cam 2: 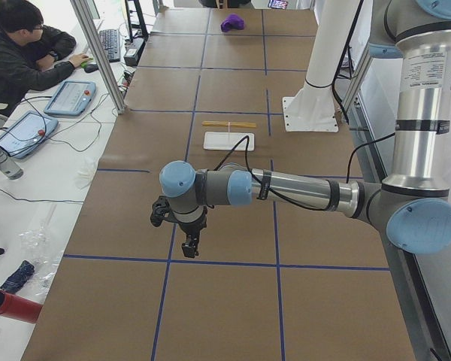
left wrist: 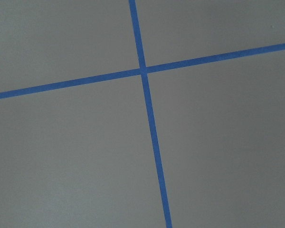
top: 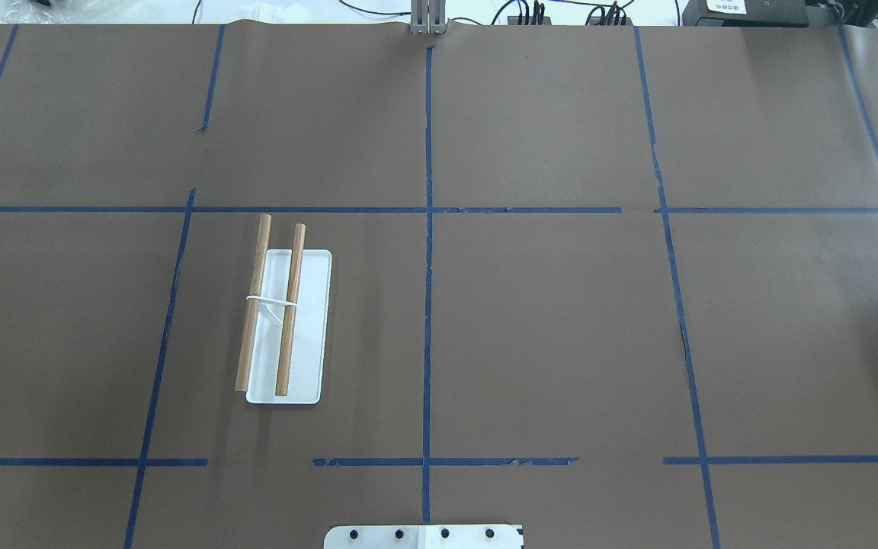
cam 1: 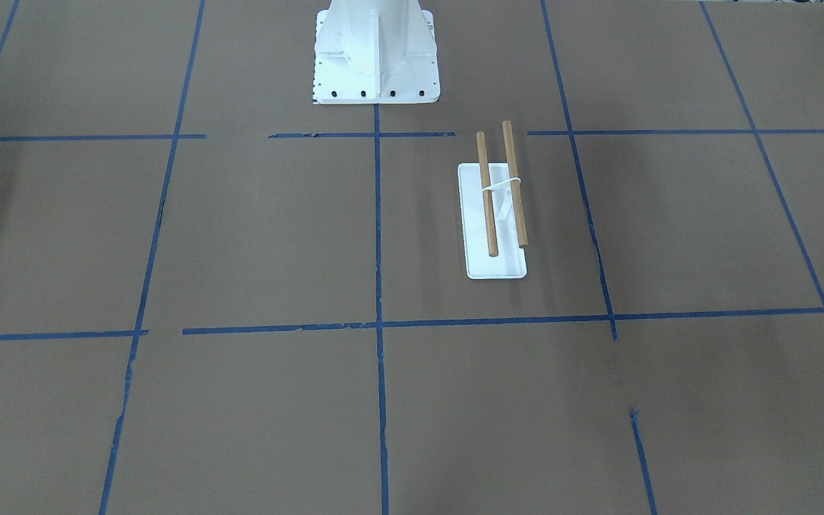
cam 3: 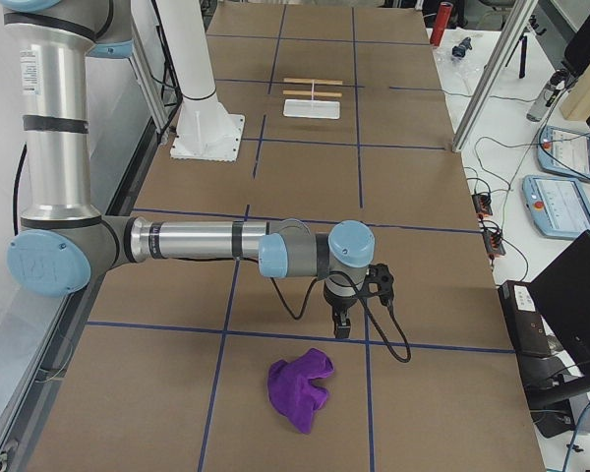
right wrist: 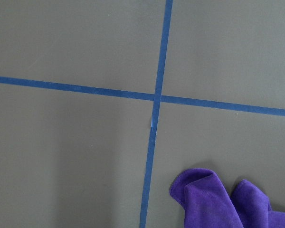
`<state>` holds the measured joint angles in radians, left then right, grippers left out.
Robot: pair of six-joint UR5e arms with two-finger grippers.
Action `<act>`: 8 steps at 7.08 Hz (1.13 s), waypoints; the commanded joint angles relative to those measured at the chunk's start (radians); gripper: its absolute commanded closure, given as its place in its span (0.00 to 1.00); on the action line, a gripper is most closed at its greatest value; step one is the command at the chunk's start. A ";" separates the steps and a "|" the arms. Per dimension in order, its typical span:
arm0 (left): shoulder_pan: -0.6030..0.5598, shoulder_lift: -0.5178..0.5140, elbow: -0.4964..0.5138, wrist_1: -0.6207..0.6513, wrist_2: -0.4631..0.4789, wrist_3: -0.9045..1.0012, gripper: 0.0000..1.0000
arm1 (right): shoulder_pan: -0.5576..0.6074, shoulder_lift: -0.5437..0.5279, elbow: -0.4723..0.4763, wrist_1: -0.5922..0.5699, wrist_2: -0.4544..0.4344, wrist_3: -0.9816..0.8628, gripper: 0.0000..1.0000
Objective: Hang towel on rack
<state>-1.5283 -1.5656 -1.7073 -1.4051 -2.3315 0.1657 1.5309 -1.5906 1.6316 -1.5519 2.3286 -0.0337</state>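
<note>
Towel (cam 3: 300, 391): purple, crumpled in a loose heap, lying flat on the table at the robot's right end. Its edge fills the lower right corner of the right wrist view (right wrist: 218, 202). It is well apart from the rack.
Rack (top: 309, 320): stands on the robot's left half of the table, with its white base flat on the brown cover. Its two wooden rods lie parallel, side by side above the base, and run away from the robot.
Left gripper (cam 2: 188, 250): points straight down above the table near the robot's left end, close to a tape line. It shows only in the left side view, so I cannot tell how far its fingers are spread, but they hold nothing.
Right gripper (cam 3: 341, 329): points straight down above a tape line, just beside the towel and apart from it. It shows only in the right side view, so its opening cannot be told, but it is holding nothing.
Table (top: 546, 328): covered in brown paper.
Tape (top: 427, 305): blue lines marking the cover into a grid.
Pedestal (cam 1: 376, 64): white, bolted down at the robot's edge of the table, near the rack.
Person (cam 2: 19, 53): seated at a side desk beyond the table, one hand by a keyboard.
</note>
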 commanded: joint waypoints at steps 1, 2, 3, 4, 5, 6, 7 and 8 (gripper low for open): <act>0.000 -0.002 -0.023 0.002 0.003 -0.002 0.00 | 0.000 0.000 0.001 0.001 0.002 0.002 0.00; 0.000 -0.002 -0.038 0.000 0.004 -0.002 0.00 | 0.000 0.004 0.011 0.001 0.003 0.003 0.00; 0.003 -0.011 -0.052 -0.002 0.004 -0.002 0.00 | 0.000 0.009 0.013 0.031 0.003 -0.003 0.00; 0.003 -0.031 -0.061 -0.005 0.000 -0.005 0.00 | 0.000 0.001 0.013 0.100 0.006 0.005 0.00; 0.003 -0.046 -0.060 -0.026 -0.006 -0.003 0.00 | -0.001 0.003 0.022 0.108 0.009 -0.005 0.00; 0.005 -0.066 -0.045 -0.119 -0.006 -0.005 0.00 | -0.003 -0.002 0.036 0.149 0.003 -0.014 0.00; 0.003 -0.073 -0.025 -0.279 0.000 -0.008 0.00 | -0.005 -0.064 0.028 0.259 0.002 -0.018 0.00; 0.003 -0.058 -0.003 -0.382 -0.002 -0.006 0.00 | -0.006 -0.098 0.016 0.339 0.003 -0.021 0.00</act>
<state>-1.5244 -1.6295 -1.7357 -1.6421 -2.3338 0.1596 1.5267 -1.6401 1.6577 -1.3186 2.3317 -0.0498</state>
